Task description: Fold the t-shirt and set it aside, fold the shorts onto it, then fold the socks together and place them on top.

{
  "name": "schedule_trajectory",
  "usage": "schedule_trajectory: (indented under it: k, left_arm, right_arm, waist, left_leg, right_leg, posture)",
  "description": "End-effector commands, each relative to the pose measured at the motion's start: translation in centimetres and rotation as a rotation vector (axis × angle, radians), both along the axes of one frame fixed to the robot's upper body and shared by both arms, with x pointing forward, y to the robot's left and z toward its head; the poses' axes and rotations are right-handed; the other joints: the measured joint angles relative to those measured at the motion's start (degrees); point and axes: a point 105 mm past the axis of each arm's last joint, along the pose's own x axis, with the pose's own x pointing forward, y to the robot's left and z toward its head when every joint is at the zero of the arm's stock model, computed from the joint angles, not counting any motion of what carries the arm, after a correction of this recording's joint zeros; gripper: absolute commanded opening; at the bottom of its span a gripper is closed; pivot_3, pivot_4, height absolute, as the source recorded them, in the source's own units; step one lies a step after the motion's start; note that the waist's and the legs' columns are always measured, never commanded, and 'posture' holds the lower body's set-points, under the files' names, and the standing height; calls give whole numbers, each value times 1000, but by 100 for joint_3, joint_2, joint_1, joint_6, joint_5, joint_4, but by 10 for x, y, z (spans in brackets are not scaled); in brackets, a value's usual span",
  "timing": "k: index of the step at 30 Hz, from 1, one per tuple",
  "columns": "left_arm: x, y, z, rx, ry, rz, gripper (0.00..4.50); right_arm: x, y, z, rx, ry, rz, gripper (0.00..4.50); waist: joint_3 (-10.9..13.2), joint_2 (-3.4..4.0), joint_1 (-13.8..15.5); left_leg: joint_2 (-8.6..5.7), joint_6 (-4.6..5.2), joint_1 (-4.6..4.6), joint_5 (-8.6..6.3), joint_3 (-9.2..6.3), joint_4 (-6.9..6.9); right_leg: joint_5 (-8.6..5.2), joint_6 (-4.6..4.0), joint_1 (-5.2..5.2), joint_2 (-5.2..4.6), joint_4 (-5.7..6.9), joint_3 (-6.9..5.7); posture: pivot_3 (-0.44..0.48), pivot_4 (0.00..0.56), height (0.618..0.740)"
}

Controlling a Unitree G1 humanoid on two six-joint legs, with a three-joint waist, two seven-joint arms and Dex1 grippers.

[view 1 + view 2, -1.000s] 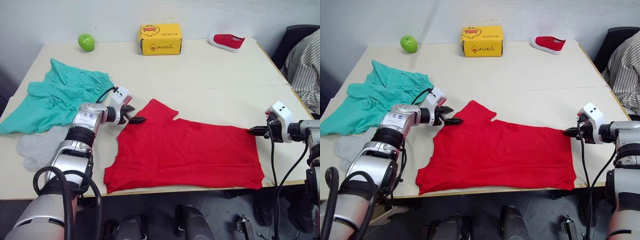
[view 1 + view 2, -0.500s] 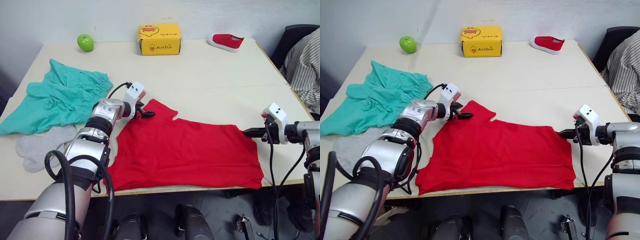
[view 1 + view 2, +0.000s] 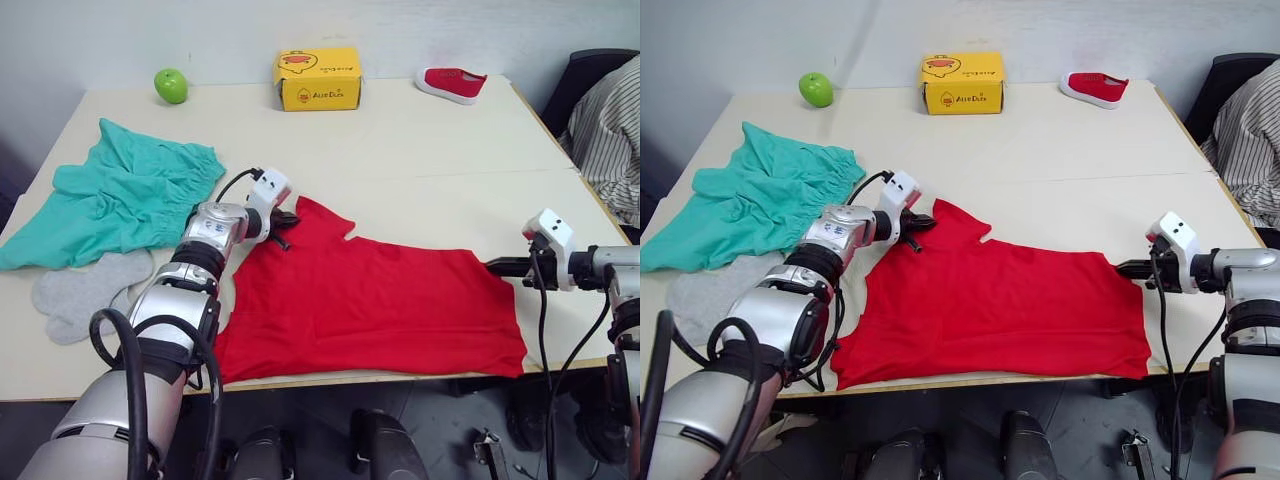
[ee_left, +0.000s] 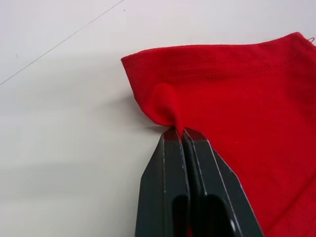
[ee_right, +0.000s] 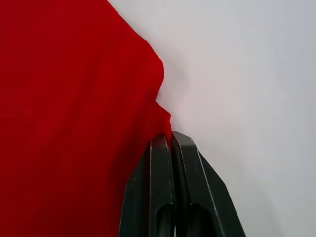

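Both tools are pinched shut on the t-shirt [image 3: 370, 300], which lies flat on the desk [image 3: 440, 150] between them: the left tool [image 4: 181, 132] grips the sleeve edge, the right tool [image 5: 170, 136] the far hem corner. To fold cleanly, I judge both should lift together and carry their edges toward the near side at an even pace, keeping the cloth taut. Each forearm reaches in low, slanting down to the desk, tools pointing inward toward each other.
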Motion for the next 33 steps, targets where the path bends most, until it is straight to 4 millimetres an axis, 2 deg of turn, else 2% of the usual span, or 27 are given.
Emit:
schedule_trajectory:
  k: [1,10,15,23,33]
  left_arm:
    - [1,16,4,-26,-40,30,26]
    - [3,41,25,-88,-182,72,26]
    - [3,48,38,-103,-286,74,26]
    - [-2,51,52,-100,-417,30,26]
    - [-26,59,50,-69,-550,-96,26]
  right_arm:
    - [12,2,25,7,-145,-8,0]
    - [27,6,40,-16,-291,-42,0]
    - [29,4,45,-22,-324,-55,0]
    - [23,-1,55,33,-400,-51,0]
    - [6,-4,55,85,-460,10,0]
  waist:
    - [0,0,-12]
    - [0,0,-30]
    - [0,0,-2]
    - [0,0,-15]
    - [0,0,-18]
  left_leg:
    - [0,0,0,0,0,0]
    - [2,-1,4,0,3,-4]
    - [0,0,1,0,7,-3]
    - [0,0,2,1,8,-3]
    - [2,-1,1,0,8,-4]
  right_leg:
    - [0,0,-1,0,1,1]
    - [0,0,-3,1,2,7]
    - [0,1,-2,-1,1,6]
    - [0,1,-2,1,0,6]
    - [0,1,-2,1,0,6]
  posture:
    - [0,150,740]
    - [0,150,740]
    - [0,150,740]
    - [0,150,740]
    - [0,150,740]
